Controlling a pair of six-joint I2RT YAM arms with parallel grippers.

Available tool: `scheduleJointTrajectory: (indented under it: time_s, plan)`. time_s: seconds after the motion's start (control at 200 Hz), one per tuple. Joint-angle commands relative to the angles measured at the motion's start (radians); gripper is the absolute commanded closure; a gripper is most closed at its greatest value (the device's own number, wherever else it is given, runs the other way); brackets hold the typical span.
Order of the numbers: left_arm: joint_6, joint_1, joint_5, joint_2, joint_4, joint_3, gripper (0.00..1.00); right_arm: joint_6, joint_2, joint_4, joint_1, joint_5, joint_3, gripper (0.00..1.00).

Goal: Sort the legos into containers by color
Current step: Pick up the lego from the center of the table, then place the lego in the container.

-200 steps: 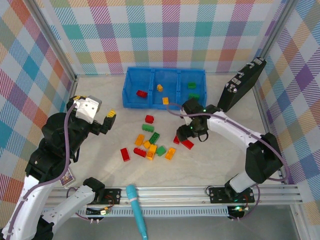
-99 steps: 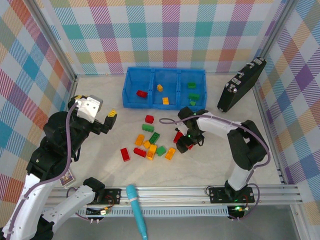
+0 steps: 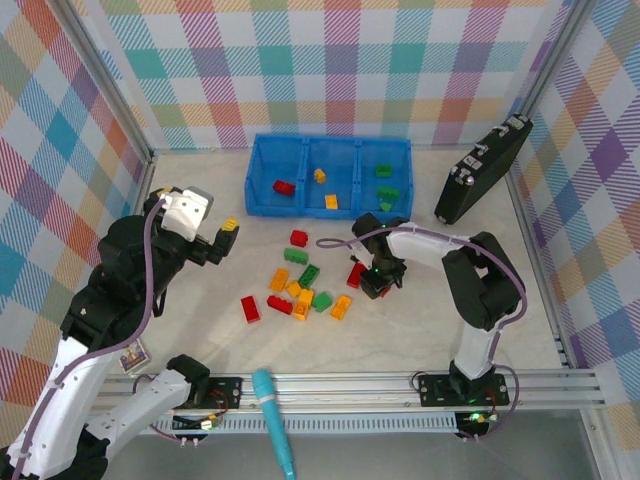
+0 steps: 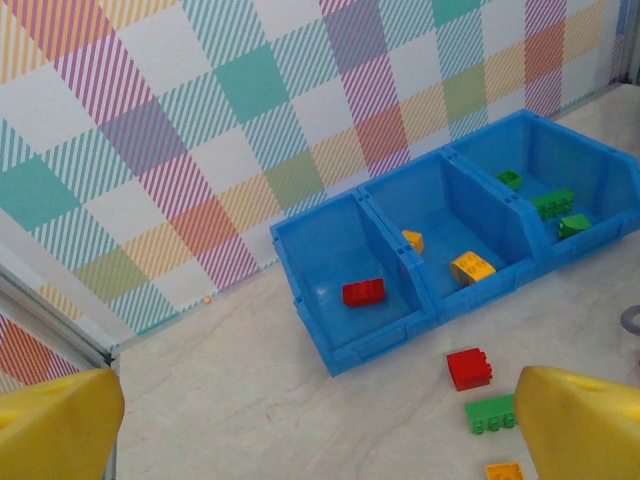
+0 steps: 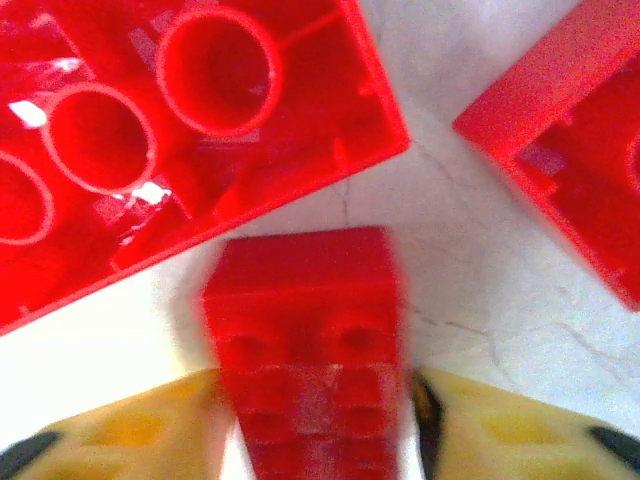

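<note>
Closing on a red lego with the right fingers, down at the desk on the right edge of the loose legos, with two upturned red ones just beside it. Spread wide with nothing between on the left fingers, well left of that scatter and facing the blue bin. Sorted in that bin at the desk's far side: one red in the left compartment, yellow-orange in the middle, green in the right.

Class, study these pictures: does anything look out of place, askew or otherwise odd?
By the red lego at the right gripper, a second red lego and a third red lego lie upside down, hollow undersides up. The black case stands tilted by the right wall. A teal marker lies across the near rail.
</note>
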Motion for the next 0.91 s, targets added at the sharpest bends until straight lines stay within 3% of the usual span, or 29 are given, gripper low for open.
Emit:
scheduleJointTrajectory:
  time_s: [0.0, 0.205, 0.45, 0.65, 0.9]
  plan:
    - [-0.011, -0.012, -0.002, -0.002, 0.001, 0.011, 0.0, -0.003, 0.028, -0.018, 0.008, -0.015, 0.005, 0.59]
    - [-0.01, -0.012, -0.005, -0.009, -0.001, 0.011, 0.0, 0.009, -0.011, -0.074, 0.007, 0.033, 0.072, 0.72]
    - [-0.003, -0.011, -0.019, -0.018, 0.018, -0.008, 0.0, -0.028, -0.032, -0.168, 0.006, 0.027, 0.427, 0.72]
    - [0.006, -0.01, -0.038, -0.029, 0.021, -0.02, 0.0, -0.128, 0.0, 0.071, 0.007, -0.005, 0.604, 0.73]
    - [0.015, -0.01, -0.055, -0.044, 0.03, -0.028, 0.0, -0.204, 0.256, 0.244, 0.031, -0.083, 0.92, 0.72]
